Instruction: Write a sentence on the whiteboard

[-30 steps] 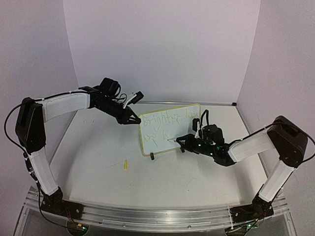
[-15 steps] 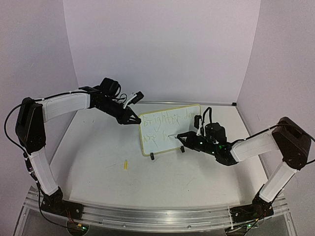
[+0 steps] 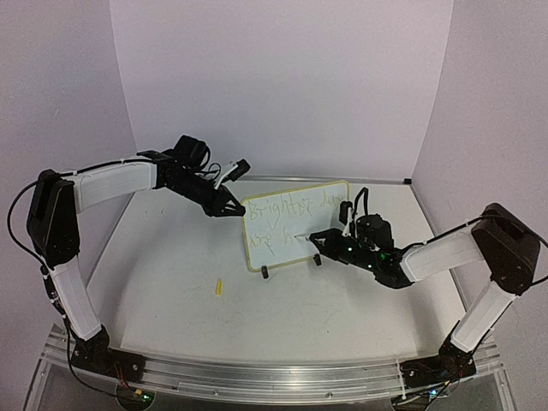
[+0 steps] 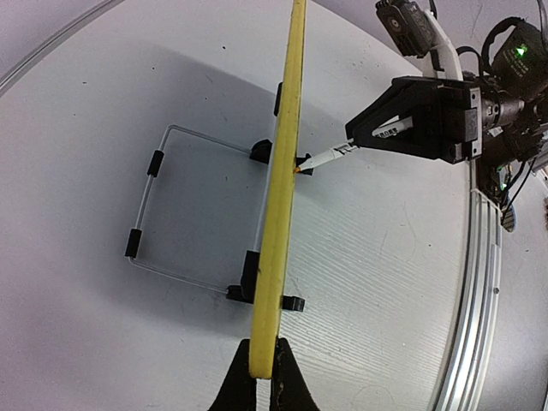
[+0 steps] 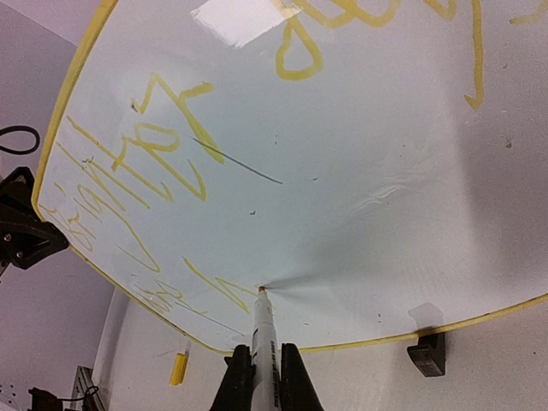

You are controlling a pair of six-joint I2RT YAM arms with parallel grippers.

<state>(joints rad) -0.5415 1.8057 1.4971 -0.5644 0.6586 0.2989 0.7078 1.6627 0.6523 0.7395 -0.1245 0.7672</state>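
The whiteboard (image 3: 295,244) stands upright mid-table on its black clip feet, yellow rim (image 4: 282,188) edge-on in the left wrist view. My left gripper (image 3: 238,211) (image 4: 265,377) is shut on the board's upper left edge. My right gripper (image 3: 318,241) (image 5: 261,353) is shut on a white marker (image 5: 264,338), whose tip touches the board's face (image 5: 360,171) in the lower line. The sentence (image 3: 287,216) (image 5: 163,145) runs in thin yellow handwriting in two lines, beginning "Bright"; the second line ends at the marker tip.
A small yellow marker cap (image 3: 218,286) (image 5: 178,368) lies on the table in front of the board. A wire stand (image 4: 197,214) props the board from behind. An aluminium rail (image 3: 257,372) runs along the near edge by the arm bases.
My right gripper has carried the marker a little to the right along the second line. The left arm and the board have stayed still.
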